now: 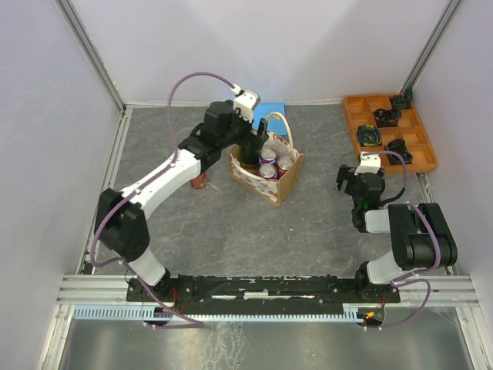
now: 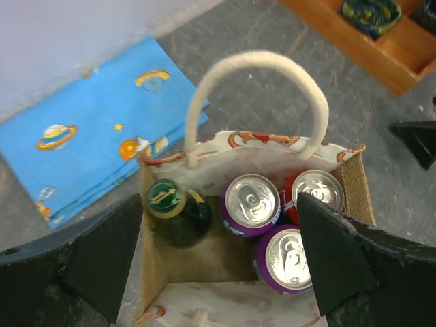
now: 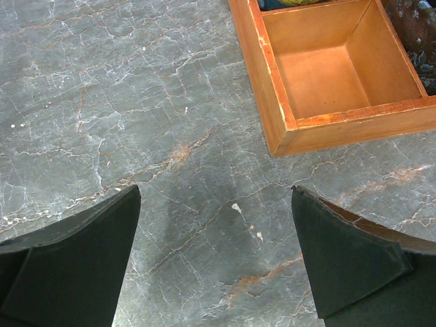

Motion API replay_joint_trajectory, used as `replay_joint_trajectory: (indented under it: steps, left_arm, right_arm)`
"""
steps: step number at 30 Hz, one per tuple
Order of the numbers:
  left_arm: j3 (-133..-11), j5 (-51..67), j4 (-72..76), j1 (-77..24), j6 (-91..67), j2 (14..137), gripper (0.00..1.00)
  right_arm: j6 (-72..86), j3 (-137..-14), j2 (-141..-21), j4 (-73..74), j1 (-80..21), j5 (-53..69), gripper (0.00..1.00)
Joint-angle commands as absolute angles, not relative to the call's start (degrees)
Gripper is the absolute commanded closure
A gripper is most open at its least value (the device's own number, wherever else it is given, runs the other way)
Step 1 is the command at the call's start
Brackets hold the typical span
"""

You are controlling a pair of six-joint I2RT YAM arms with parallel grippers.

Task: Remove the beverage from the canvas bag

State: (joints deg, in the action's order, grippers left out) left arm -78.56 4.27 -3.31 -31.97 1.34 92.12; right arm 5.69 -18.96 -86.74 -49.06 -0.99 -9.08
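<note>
The canvas bag (image 1: 258, 183) stands at mid table with its mouth open; the left wrist view shows its printed far wall (image 2: 272, 146) and one cream handle (image 2: 255, 65). Inside are a dark green bottle with a green cap (image 2: 167, 204), two purple cans (image 2: 251, 201) (image 2: 286, 255) and a red can (image 2: 317, 187). My left gripper (image 1: 254, 144) (image 2: 221, 252) is open just above the bag's mouth, its fingers spanning the bottle and cans, holding nothing. My right gripper (image 1: 348, 181) (image 3: 214, 252) is open and empty over bare table, to the right of the bag.
An orange compartment tray (image 1: 420, 158) with dark items stands at the back right; its near corner shows in the right wrist view (image 3: 286, 129). A flat blue printed rectangle (image 1: 273, 109) (image 2: 88, 150) lies behind the bag. A reddish can (image 1: 200, 182) stands on the table left of the bag, by my left arm.
</note>
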Motion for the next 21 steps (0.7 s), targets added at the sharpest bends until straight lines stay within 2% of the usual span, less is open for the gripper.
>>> replay_joint_trajectory:
  steps: [1, 9, 21]
  left_arm:
    - [-85.8, 9.67, -8.14, -33.13, 5.72, 96.17, 0.0]
    - [-94.83, 9.99, -21.21, -36.18, 7.7, 103.91, 0.0]
    - [-96.69, 7.28, -30.34, -39.48, 6.33, 106.22, 0.0]
  right_arm:
    - [5.1, -20.21, -86.56, -50.98, -0.97, -8.87, 0.01]
    - [5.02, -20.16, -86.56, -50.98, -0.97, -8.88, 0.01]
    - [5.09, -20.21, -86.53, -50.93, -0.97, -8.88, 0.01]
